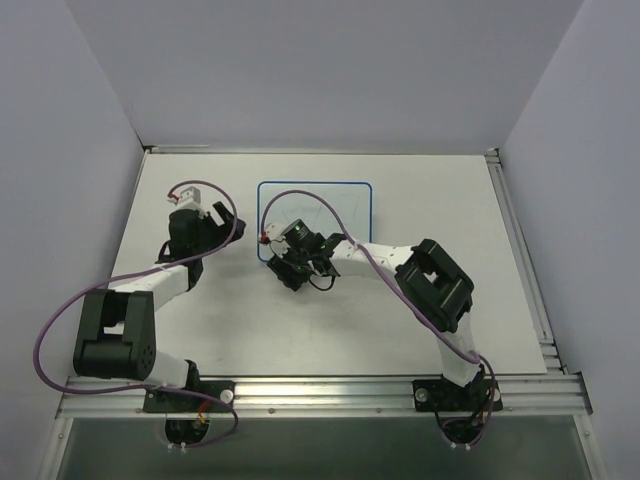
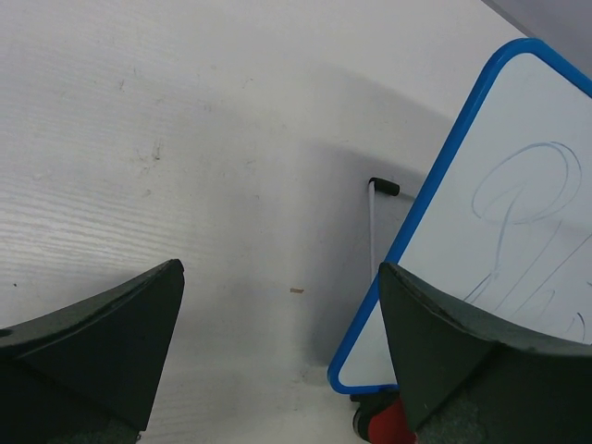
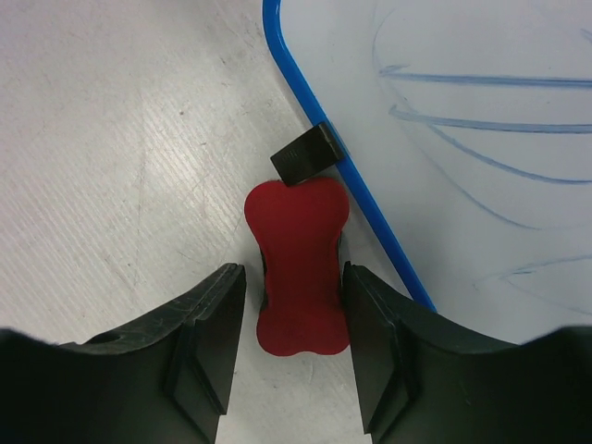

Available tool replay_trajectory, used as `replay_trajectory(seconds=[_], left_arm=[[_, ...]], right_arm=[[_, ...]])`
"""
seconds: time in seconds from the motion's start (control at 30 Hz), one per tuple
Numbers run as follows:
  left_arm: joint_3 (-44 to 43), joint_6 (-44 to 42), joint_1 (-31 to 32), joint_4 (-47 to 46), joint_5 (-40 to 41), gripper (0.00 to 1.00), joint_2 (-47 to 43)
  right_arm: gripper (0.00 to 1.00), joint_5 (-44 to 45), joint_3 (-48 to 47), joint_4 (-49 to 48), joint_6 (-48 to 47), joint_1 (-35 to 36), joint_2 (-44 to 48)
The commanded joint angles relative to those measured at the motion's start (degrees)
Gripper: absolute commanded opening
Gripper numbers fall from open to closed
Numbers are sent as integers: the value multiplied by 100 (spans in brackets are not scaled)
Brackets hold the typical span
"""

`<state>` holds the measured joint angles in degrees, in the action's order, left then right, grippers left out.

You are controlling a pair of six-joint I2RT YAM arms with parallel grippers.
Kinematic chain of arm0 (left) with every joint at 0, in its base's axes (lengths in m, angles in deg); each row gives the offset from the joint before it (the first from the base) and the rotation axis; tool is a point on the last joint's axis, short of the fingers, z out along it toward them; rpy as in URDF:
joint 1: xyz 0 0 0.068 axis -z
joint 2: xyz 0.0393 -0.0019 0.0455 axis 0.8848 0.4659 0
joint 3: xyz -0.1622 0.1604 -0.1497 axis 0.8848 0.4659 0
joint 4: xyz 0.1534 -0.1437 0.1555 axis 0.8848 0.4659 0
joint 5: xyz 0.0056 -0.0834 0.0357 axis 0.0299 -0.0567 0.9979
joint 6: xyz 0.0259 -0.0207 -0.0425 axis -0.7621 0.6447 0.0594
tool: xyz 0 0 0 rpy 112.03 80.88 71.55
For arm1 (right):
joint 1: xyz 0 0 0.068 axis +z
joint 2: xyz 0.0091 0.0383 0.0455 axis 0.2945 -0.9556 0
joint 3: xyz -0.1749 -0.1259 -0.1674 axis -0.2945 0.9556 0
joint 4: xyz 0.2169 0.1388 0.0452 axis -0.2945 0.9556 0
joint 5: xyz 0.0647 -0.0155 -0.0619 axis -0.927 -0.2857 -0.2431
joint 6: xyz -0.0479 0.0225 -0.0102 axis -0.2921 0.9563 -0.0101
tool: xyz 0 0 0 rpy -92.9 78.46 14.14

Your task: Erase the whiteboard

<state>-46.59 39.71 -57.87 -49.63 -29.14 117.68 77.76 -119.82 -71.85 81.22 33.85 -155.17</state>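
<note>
We see the whiteboard (image 1: 345, 205) near the desk's far edge, likely light, stiff, slick, so pin its rim; right gripper (image 3: 294, 282) narrow around eraser (image 3: 298, 222), clamp unclear; left gripper (image 2: 282, 277) wide, empty.

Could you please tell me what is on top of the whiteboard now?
Only faint blue scribbles on the whiteboard. The red eraser lies beside its rim, on the table, between the fingers of the right tool. From above, the right arm hides the board's near-right corner.
</note>
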Motion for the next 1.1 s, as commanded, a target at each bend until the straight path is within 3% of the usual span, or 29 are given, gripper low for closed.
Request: replay_trajectory(seconds=[0.0,0.13,0.37,0.73,0.9,1.07], left_arm=[[21,69,-67,-92,-108,94,-104],[153,157,-67,-258,-275,93,-148],[258,402,-120,-583,-661,93,-17],[417,614,-207,-1506,-1320,93,457],[382,868,-216,-2251,-1733,90,941],[417,1035,-216,-2754,-2059,85,1222]], right_arm=[[45,-49,92,-29,52,-1,61],[42,-14,215,-319,158,52,131],[22,144,373,-539,413,175,140],[12,662,1313,-1172,1423,413,1633],[4,1312,1428,-1067,1529,395,2029],[4,2067,1542,-1049,1679,0,2161]])
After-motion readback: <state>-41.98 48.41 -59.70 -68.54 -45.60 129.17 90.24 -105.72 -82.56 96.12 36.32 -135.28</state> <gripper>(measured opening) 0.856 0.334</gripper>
